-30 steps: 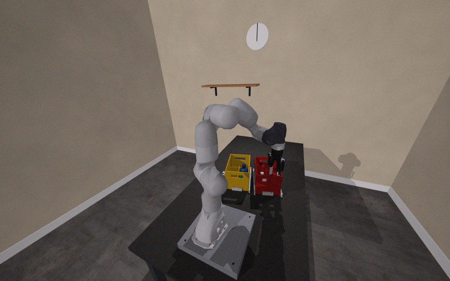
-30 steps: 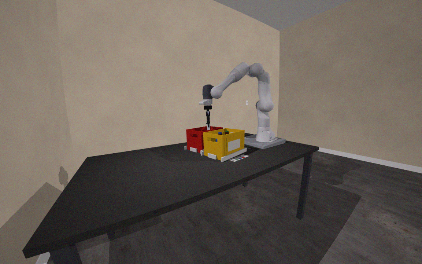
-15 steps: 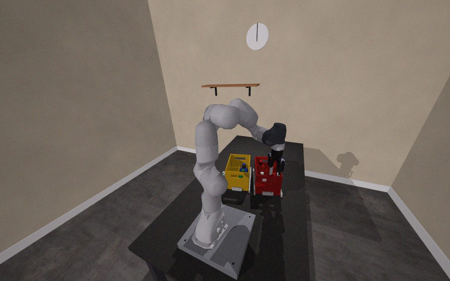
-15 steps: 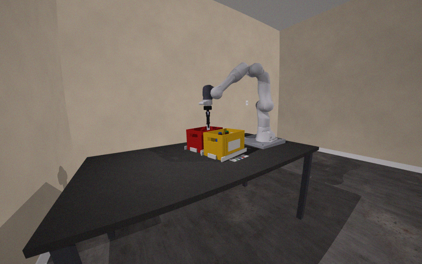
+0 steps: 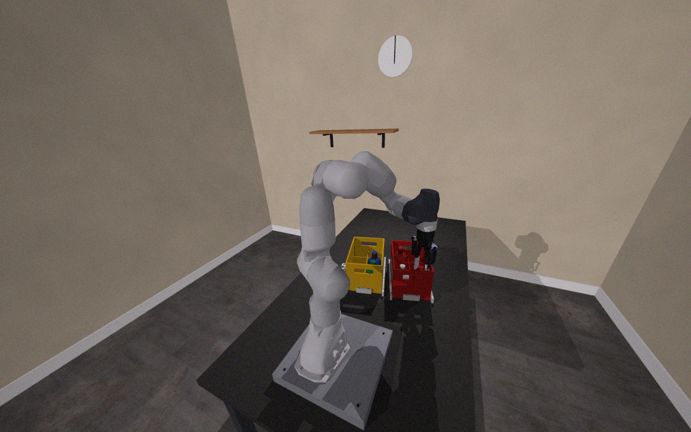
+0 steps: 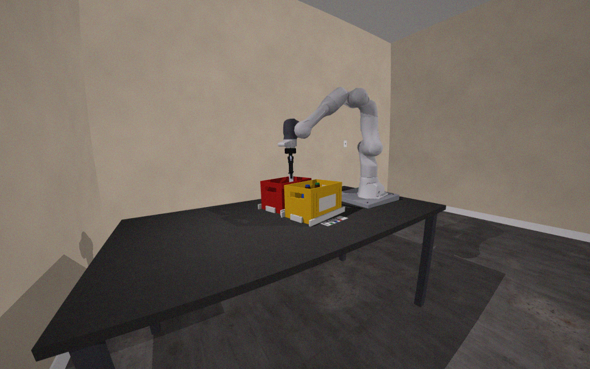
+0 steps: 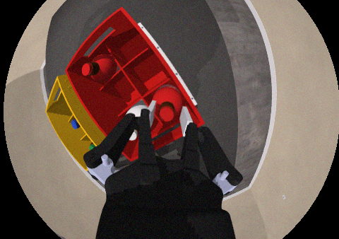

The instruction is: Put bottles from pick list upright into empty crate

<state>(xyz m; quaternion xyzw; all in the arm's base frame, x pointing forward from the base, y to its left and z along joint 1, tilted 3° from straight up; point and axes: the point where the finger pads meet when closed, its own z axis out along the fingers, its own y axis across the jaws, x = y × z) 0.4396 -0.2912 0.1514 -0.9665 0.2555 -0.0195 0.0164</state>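
Standing on a black table (image 6: 224,257), two crates, beige walls, dark floor (image 6: 540,293).

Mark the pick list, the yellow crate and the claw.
pick list (image 6: 334,221), exterior view, middle of the strip
yellow crate (image 6: 300,202), exterior view, its near side wall
claw (image 7: 166,123), wrist view, midway between fingertips, over a red bottle

Pick list (image 6: 334,221): strip by the yellow crate (image 6: 313,201); lines too small to read. 
White-capped bottle (image 7: 135,113): mostly hidden behind a gripper finger (image 7: 144,136). 
Bottle labels in the red crate (image 5: 411,280): hidden by crate walls. 
Fingertips: hidden among the dividers.
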